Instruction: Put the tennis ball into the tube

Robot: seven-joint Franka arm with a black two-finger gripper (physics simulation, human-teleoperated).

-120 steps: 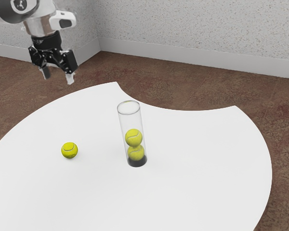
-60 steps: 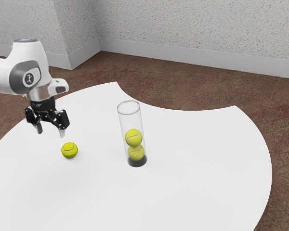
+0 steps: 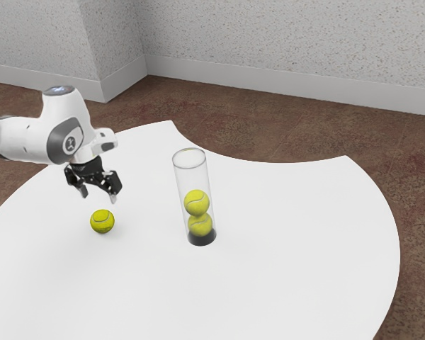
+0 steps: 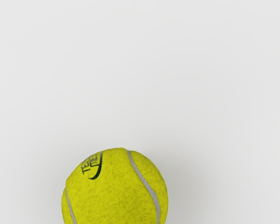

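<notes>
End effector (image 3: 99, 197) open, its fingers parted above the loose tennis ball (image 3: 103, 221), which lies on the white table (image 3: 290, 283). The clear tube (image 3: 190, 173) stands upright near the exterior view's middle, containing two stacked tennis balls (image 3: 197, 203).

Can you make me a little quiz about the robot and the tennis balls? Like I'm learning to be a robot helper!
1. How many tennis balls are stacked inside the clear tube?

2. True or false: the claw is open, with no ball held between its fingers.

3. Where is the loose ball?
a) On the floor
b) On the white table
c) On top of the tube

Key: 1. Two; 2. True; 3. b
</notes>
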